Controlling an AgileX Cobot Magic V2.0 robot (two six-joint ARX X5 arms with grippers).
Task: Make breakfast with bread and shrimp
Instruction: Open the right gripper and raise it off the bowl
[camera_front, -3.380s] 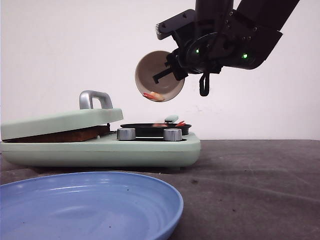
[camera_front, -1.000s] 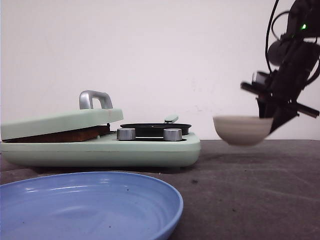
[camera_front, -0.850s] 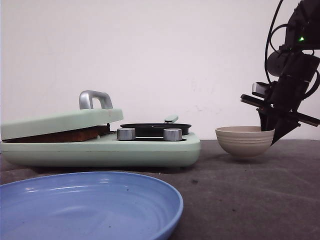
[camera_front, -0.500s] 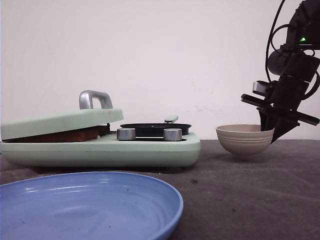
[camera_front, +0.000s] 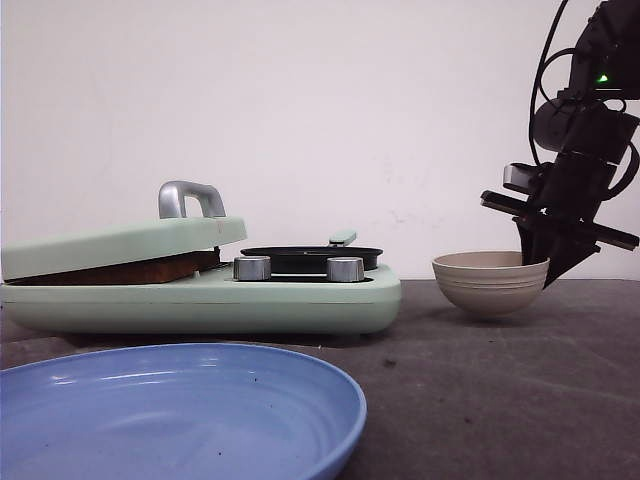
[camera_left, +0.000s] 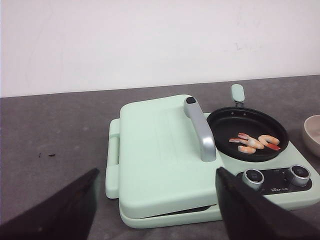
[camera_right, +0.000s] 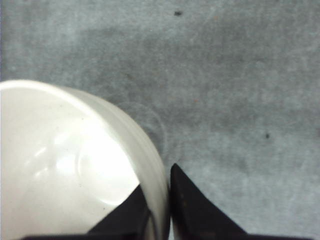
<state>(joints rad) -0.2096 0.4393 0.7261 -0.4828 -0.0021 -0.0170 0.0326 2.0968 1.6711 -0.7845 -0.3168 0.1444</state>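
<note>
Bread (camera_front: 120, 270) sits clamped under your sandwich maker's (camera_front: 200, 300) lid, far left. Right tool (camera_right: 159, 210) pinches the beige bowl's (camera_front: 490, 283) rim on the tabletop (camera_front: 500, 390); left tool (camera_left: 155, 210) hangs spread wide.

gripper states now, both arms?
Left end effector: open, holding nothing.
Right end effector: shut on the rim of the beige ceramic bowl.

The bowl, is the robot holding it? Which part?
Yes. The right tool pinches the beige bowl by its rim, one finger inside and one outside the wall. The bowl looks set down on the table. The left tool holds nothing.
</note>
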